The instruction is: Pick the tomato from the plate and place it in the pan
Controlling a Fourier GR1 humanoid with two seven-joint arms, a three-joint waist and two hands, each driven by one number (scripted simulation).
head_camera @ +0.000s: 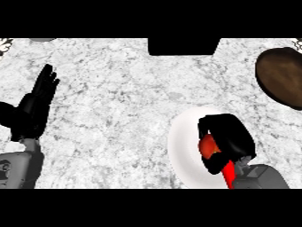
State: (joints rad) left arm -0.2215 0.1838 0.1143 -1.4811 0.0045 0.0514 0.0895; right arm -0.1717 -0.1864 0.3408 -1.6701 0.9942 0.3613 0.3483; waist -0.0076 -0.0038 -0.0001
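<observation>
The right hand curls over the tomato and covers most of it; only a red patch peeks out on the fingers' left side. That hand and the right forearm hide the plate's right part. Far right, the pan runs off the picture's edge. A dark block is cut off at the far edge, and a grey sliver far left is too small to name. The left forearm is cut off at the near edge.

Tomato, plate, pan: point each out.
tomato (208, 148), head view, visible red side.
plate (181, 144), head view, bare white left side.
pan (287, 77), head view, brown middle.
</observation>
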